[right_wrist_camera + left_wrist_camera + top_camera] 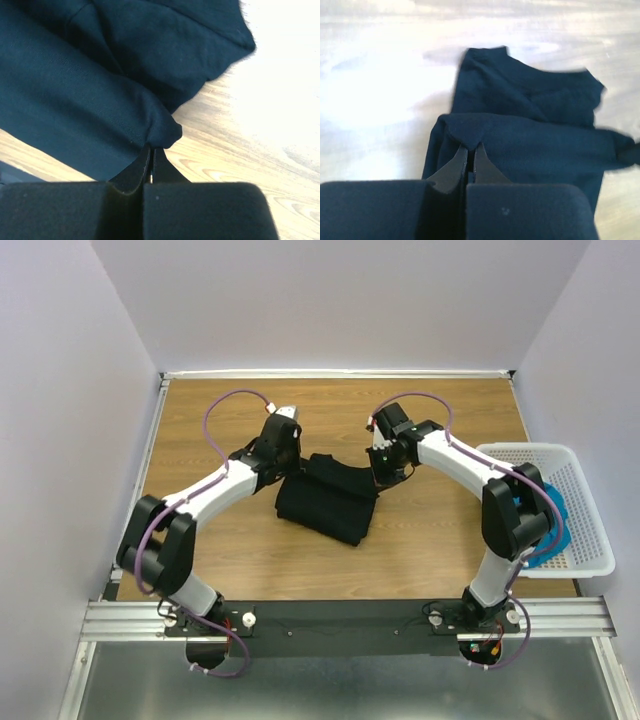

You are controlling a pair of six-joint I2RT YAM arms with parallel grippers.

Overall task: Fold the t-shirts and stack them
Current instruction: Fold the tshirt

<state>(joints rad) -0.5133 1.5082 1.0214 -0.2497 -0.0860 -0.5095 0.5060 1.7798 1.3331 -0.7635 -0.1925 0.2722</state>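
Observation:
The black t-shirt (327, 498) lies partly folded in the middle of the wooden table. My left gripper (290, 468) is shut on its far left corner; in the left wrist view the gripper (470, 146) pinches a fold of the black cloth (530, 145). My right gripper (378, 472) is shut on the far right corner; in the right wrist view the gripper (151, 146) pinches a cloth tip (162, 131) just above the wood. The teal-blue t-shirt (548, 525) lies in the basket at the right, partly hidden by my right arm.
A white lattice basket (585, 530) stands at the table's right edge. Bare wooden table (230, 560) surrounds the black shirt. Walls enclose the far, left and right sides.

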